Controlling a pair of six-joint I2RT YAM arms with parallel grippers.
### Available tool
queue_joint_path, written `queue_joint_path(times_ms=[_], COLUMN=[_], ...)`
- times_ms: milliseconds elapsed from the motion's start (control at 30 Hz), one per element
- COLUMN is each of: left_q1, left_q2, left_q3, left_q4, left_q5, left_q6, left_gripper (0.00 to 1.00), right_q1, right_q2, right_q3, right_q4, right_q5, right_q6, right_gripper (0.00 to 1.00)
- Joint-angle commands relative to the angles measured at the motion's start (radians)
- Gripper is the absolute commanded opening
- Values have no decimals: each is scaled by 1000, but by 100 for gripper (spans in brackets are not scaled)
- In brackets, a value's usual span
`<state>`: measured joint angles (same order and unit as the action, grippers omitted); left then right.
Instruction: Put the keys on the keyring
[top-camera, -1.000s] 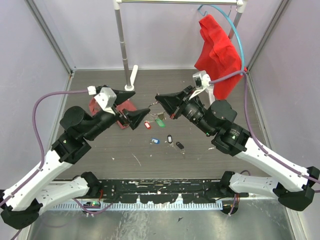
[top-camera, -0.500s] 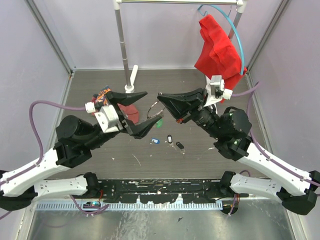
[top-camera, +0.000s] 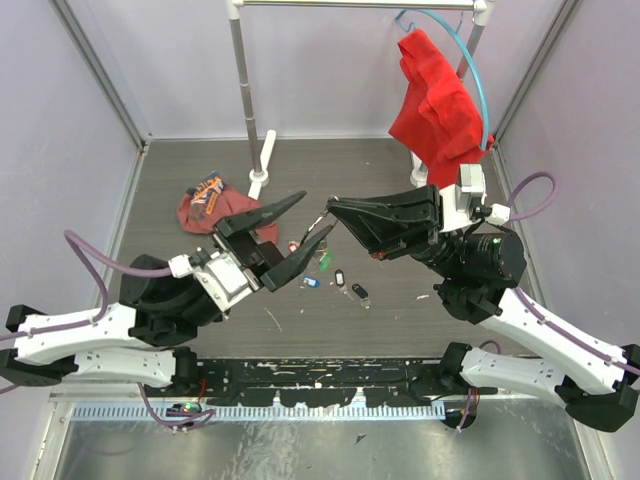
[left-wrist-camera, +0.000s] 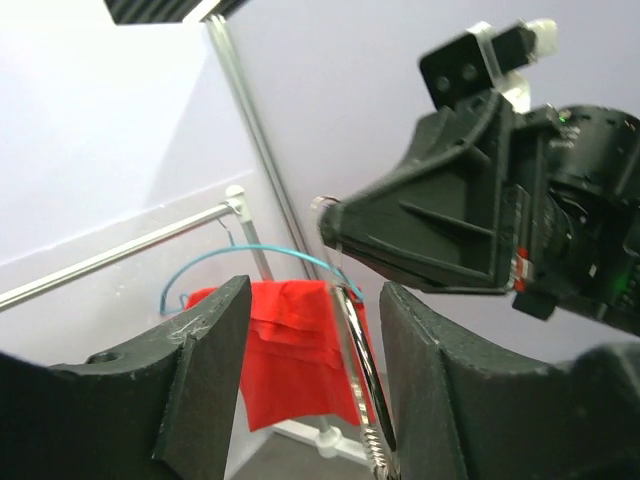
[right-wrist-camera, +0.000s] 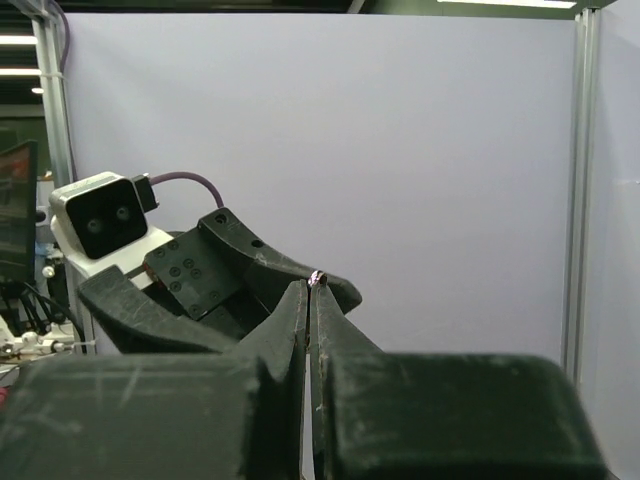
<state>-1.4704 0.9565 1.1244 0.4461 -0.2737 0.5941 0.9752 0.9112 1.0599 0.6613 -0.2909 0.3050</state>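
Observation:
The keyring (top-camera: 321, 214), a thin silver wire ring, is pinched at its edge by my shut right gripper (top-camera: 332, 204) above the table. My left gripper (top-camera: 316, 213) is closing, with the ring hanging between its fingers. In the left wrist view the ring (left-wrist-camera: 362, 370) stands edge-on close to the right finger (left-wrist-camera: 440, 380), under the right gripper's tip (left-wrist-camera: 330, 215). In the right wrist view a bit of the ring (right-wrist-camera: 316, 277) sticks out of the shut gripper (right-wrist-camera: 314, 292). Keys lie on the table: red tag (top-camera: 293, 245), green (top-camera: 324, 260), blue (top-camera: 311, 281), black (top-camera: 359, 292).
A red cloth (top-camera: 435, 95) hangs on a blue hoop hanger (top-camera: 470, 60) from the rack at the back right. The rack's pole (top-camera: 243, 90) and its white foot (top-camera: 262, 168) stand at the back. A red patterned cloth (top-camera: 205, 200) lies on the table at the left.
Both grippers have risen and drawn back toward the near edge. My left gripper has begun to close around the ring. My right gripper has kept hold of the ring.

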Motion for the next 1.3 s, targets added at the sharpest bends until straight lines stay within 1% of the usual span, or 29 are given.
queue_joint_path(times_ms=[0,100,233,467,600,900,1000,1067,1133,1167,1267], left_q1=[-11,-18,-34,-74,-91,-106,-108,-111,-112,-111,-116], left_q2=[13,37,65,102,109,116,116,119,120,123,130], left_q3=[33,51,64,85,83,87,89,91,95,98,102], left_q4=[170,170,171,168,192,212,212,211,213,211,212], left_q5=[-38,-32,-42,-86,-96,-108,-119,-125,-133,-136,-150], left_q6=[57,78,124,228,255,267,267,268,288,297,323], left_gripper=[60,58,52,39,33,27,21,15,5,1,0], right_q1=[2,2,2,1,2,1,2,2,1,1,2], right_q2=[-18,-18,-20,-25,-30,-42,-41,-40,-41,-43,-49], right_q3=[17,20,21,21,20,18,15,16,17,16,18], right_q4=[94,93,88,82,64,25,23,21,16,13,2], right_q5=[-33,-38,-40,-42,-39,-32,-33,-34,-36,-35,-34], right_q6=[-7,-7,-8,-15,-27,-57,-58,-58,-60,-61,-67], right_gripper=[1,1,1,1,1,1,1,1,1,1,1])
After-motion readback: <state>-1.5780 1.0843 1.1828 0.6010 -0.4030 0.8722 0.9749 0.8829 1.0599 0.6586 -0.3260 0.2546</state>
